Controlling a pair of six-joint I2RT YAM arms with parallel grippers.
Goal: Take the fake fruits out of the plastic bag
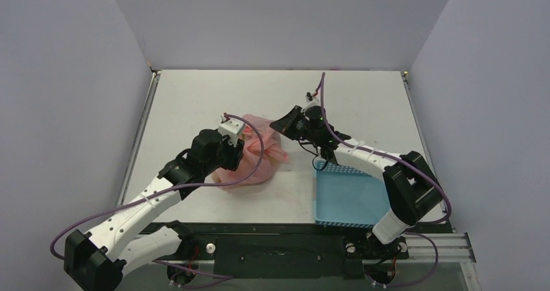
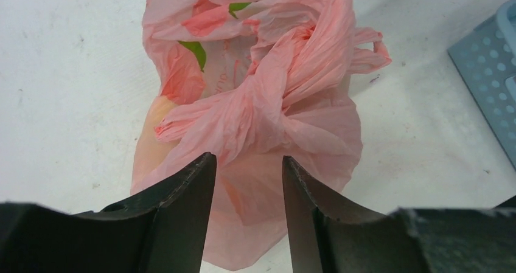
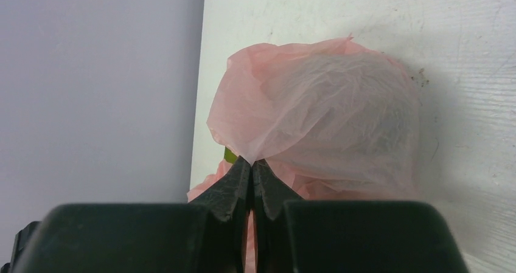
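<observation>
**A:** From above, where did you have everything?

**B:** Your plastic bag (image 1: 259, 156) lay on the table (image 1: 194, 96) with the fake fruits inside it and none taken out yet. Your left gripper (image 1: 232, 143) sat over the bag's left side, and your right gripper (image 1: 280, 124) reached in at its far right edge. The blue basket (image 1: 347, 200) waited just to the right of the bag, probably to receive the fruit.

**A:** And through the left wrist?

**B:** Your left gripper (image 2: 246, 160) had its jaws apart and held nothing. It was pointed at the bag's (image 2: 261, 103) twisted, bunched top. I'd judge you lined it up there to take the other lip and spread the mouth.

**A:** The right wrist?

**B:** Your right gripper (image 3: 251, 162) had its fingers pressed together on a fold of the bag's film, which rose taut from the tips. A rounded grey bulge of empty film showed beyond the pinch. A bit of green fruit peeked out beside the fingertips. That pinch gave you an anchor, so the thin film wouldn't simply slide when the other arm pulled.
</observation>
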